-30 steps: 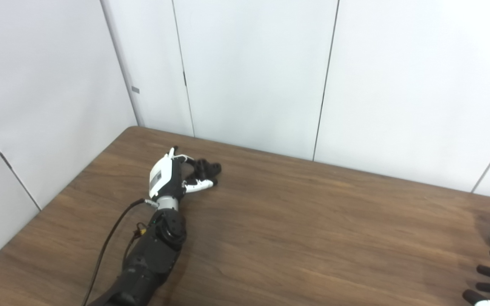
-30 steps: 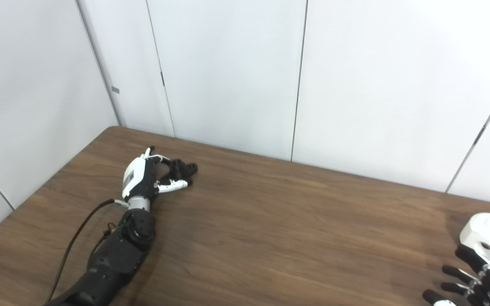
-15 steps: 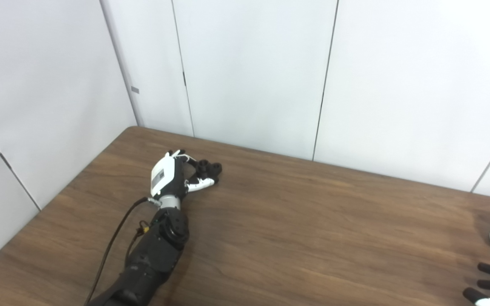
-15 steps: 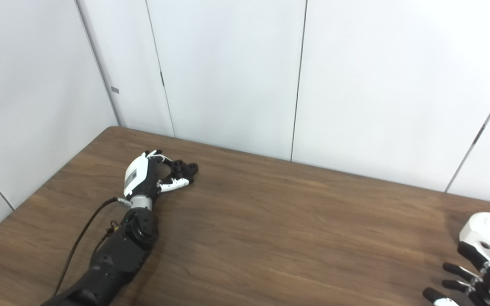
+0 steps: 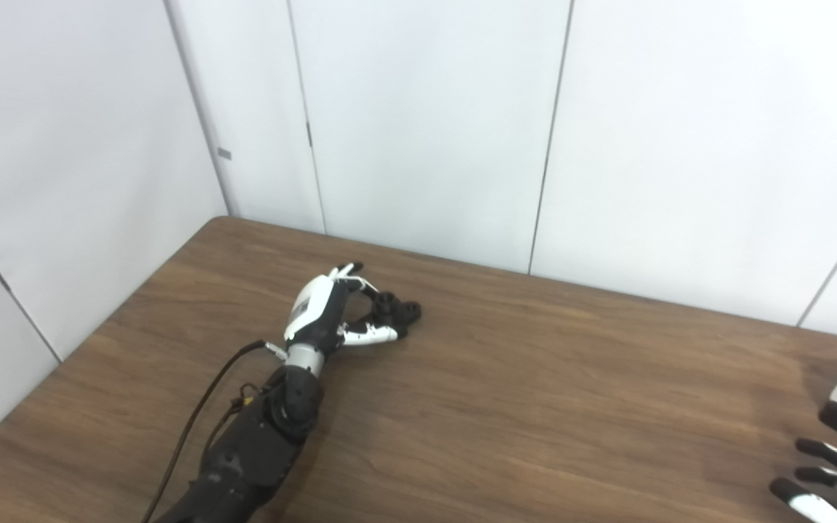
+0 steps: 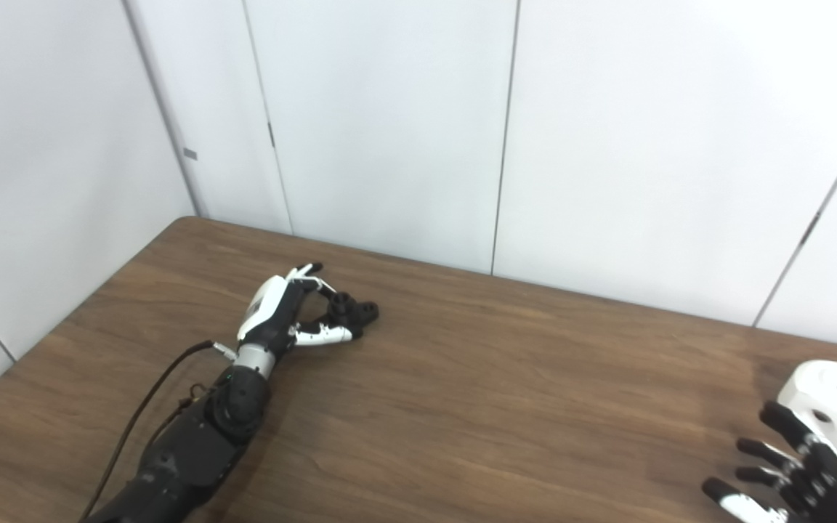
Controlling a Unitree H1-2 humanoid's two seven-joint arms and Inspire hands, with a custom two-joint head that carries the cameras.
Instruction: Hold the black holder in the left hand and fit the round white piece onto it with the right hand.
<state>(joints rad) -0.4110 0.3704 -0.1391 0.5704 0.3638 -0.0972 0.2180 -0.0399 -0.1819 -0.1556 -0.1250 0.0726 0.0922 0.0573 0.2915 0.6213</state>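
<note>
The black holder [image 5: 398, 312] is a small dark piece low over the brown table [image 5: 535, 407] at the back left. My left hand [image 5: 324, 316] has its fingers curled over it and its thumb against its near side, so it is shut on it; it also shows in the right eye view [image 6: 280, 316]. The round white piece [image 6: 829, 403], with holes in its top and side, rests on the table at the far right. My right hand [image 6: 789, 483] is open with fingers spread, just in front of the white piece and apart from it.
White wall panels [image 5: 426, 131] stand close behind the table's far edge and along its left side. A black cable [image 5: 193, 428] runs along my left forearm. Bare tabletop lies between the two hands.
My left hand has moved to the right and a little nearer, and the black holder has gone with it. My right hand has risen slightly toward the white piece. The camera shifted a little.
</note>
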